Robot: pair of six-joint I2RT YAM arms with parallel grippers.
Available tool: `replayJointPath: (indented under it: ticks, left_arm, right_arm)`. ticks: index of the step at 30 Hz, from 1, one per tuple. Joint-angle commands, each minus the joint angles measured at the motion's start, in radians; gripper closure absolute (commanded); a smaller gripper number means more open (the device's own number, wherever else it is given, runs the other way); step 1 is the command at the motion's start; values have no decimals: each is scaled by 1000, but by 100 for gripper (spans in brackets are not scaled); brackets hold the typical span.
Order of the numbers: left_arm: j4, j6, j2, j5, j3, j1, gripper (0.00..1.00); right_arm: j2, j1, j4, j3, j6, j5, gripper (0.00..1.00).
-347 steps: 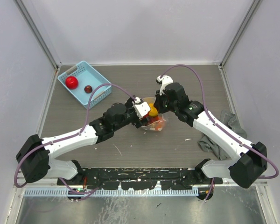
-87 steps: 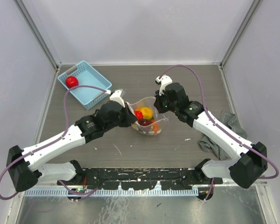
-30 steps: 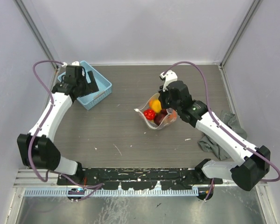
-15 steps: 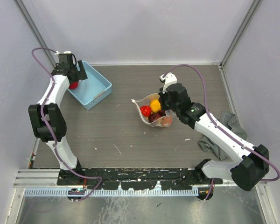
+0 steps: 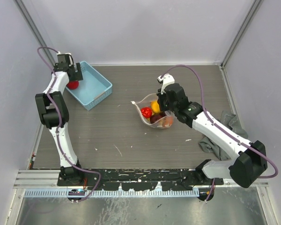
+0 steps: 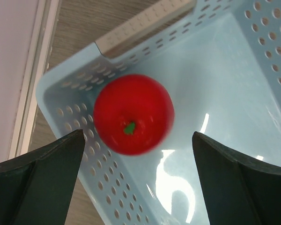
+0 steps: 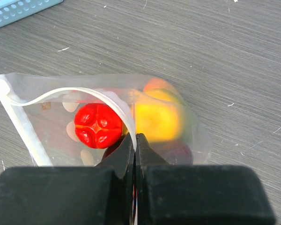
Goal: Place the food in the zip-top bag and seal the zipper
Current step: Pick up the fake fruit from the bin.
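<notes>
Swung from the zip-top bag (image 7: 42,101), pinched by the right claw (image 7: 135,139) in the middle of the surface (image 5: 131,140), over to the blue basket (image 6: 234,84) at the far left corner, with the left claw (image 6: 138,135) wide above the seemingly last red apple (image 6: 133,117).

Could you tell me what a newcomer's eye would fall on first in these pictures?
A glossy red toy apple lies in a corner of the light-blue lattice basket at the table's far left, with the open left gripper above it. Mid-table, the shut right gripper pinches the rim of the clear zip-top bag holding red and yellow toy fruits.
</notes>
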Motion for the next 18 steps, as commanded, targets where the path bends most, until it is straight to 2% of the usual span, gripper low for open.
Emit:
replayJointPath:
  ticks: [1, 10, 13, 18]
  left_arm:
    - [67, 56, 58, 43, 96, 25, 2]
    - [63, 70, 155, 94, 151, 27, 1]
    - [59, 72, 172, 109, 165, 27, 6]
    - [44, 70, 158, 139, 159, 27, 22]
  right_arm:
    - [11, 0, 28, 43, 3, -8, 100]
    - [45, 0, 18, 60, 1, -12, 100]
    - [49, 0, 11, 63, 0, -10, 100]
    - [47, 0, 5, 67, 3, -9, 100]
